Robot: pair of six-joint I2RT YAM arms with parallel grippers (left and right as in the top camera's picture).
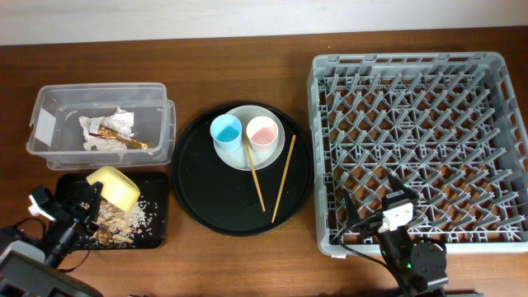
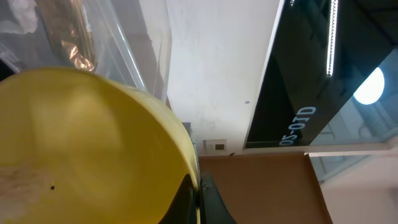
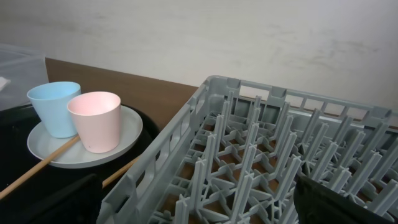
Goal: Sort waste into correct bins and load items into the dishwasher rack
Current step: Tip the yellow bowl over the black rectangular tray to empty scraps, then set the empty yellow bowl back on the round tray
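My left gripper (image 1: pixel 87 200) is shut on the rim of the small yellow bowl (image 1: pixel 115 188), holding it tilted over the shallow black tray (image 1: pixel 158 235), where food scraps (image 1: pixel 124 219) lie. In the left wrist view the bowl (image 2: pixel 81 143) fills much of the left half, pinched between the fingers (image 2: pixel 199 199). The clear tub (image 1: pixel 49 124) holds the white tissue (image 1: pixel 103 128) and gold foil (image 1: pixel 125 142). The blue cup (image 1: pixel 225 132) and pink cup (image 1: pixel 262 132) stand on the plate (image 1: pixel 268 157), with two chopsticks (image 1: pixel 254 177) beside them. My right gripper (image 1: pixel 373 200) is open and empty over the dishwasher rack's (image 1: pixel 412 124) front left corner.
The plate, cups and chopsticks sit on a large round black tray (image 1: pixel 198 181) between the bins and the rack. The right wrist view shows the cups (image 3: pixel 93 118), plate (image 3: pixel 130 134), a chopstick (image 3: pixel 37 168) and rack pegs (image 3: pixel 249 155).
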